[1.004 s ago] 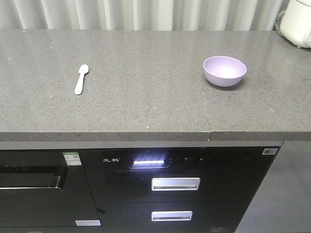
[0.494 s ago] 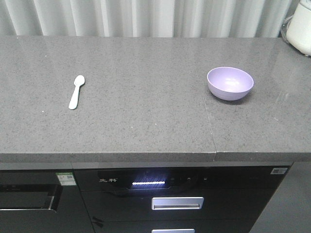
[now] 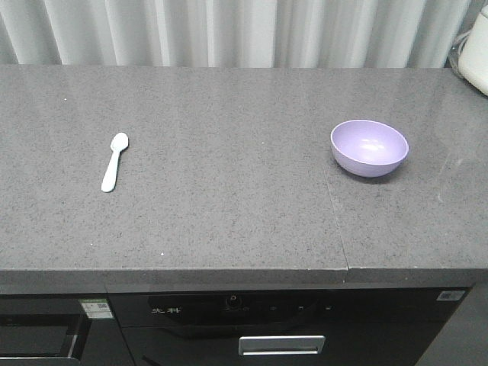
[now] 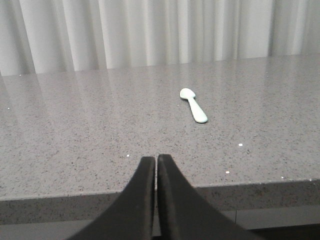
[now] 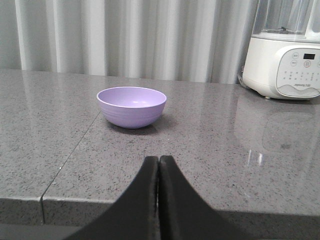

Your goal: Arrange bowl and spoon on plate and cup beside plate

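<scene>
Bench (image 3: pixel 229 221): grey speckled stone, one seam (image 3: pixel 336 217) running front to back in its right half
Spoon (image 3: pixel 114 162): flat on the left half of the bench, about midway between front and back edges, head toward the back edge, handle toward the front
Bowl (image 3: pixel 369 148): upright and empty on the right half, just right of the seam, well apart from the spoon
Left tool (image 4: pixel 156 159): pressed together, nothing between, above the front edge, short of the spoon
Right tool (image 5: pixel 159 159): pressed together, nothing held, at the front edge, facing the bowl
Appliance (image 5: pixel 287 65): white, at the back right corner
</scene>
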Robot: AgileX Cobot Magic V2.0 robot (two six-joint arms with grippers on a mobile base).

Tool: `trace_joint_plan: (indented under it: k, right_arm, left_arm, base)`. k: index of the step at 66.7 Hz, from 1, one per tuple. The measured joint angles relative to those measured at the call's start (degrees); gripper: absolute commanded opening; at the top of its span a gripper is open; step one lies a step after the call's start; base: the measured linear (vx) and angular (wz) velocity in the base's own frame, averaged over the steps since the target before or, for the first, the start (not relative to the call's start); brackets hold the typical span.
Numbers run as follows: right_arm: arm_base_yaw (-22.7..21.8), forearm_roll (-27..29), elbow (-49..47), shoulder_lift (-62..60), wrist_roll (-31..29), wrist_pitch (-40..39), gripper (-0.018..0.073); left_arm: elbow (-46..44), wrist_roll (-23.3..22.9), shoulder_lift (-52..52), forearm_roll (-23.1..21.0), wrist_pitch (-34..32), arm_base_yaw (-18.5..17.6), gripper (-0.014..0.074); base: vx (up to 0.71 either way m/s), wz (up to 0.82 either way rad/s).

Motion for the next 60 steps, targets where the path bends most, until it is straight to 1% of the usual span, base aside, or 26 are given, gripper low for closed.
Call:
trace_joint_plan:
  k: [60]
  right_arm:
    - [0.0,0.0,0.0,0.0,0.0,0.0,-0.0006]
  left_arm:
    - [0.0,0.0,0.0,0.0,0.0,0.0,-0.0006]
  base:
    - [0.07,0.01]
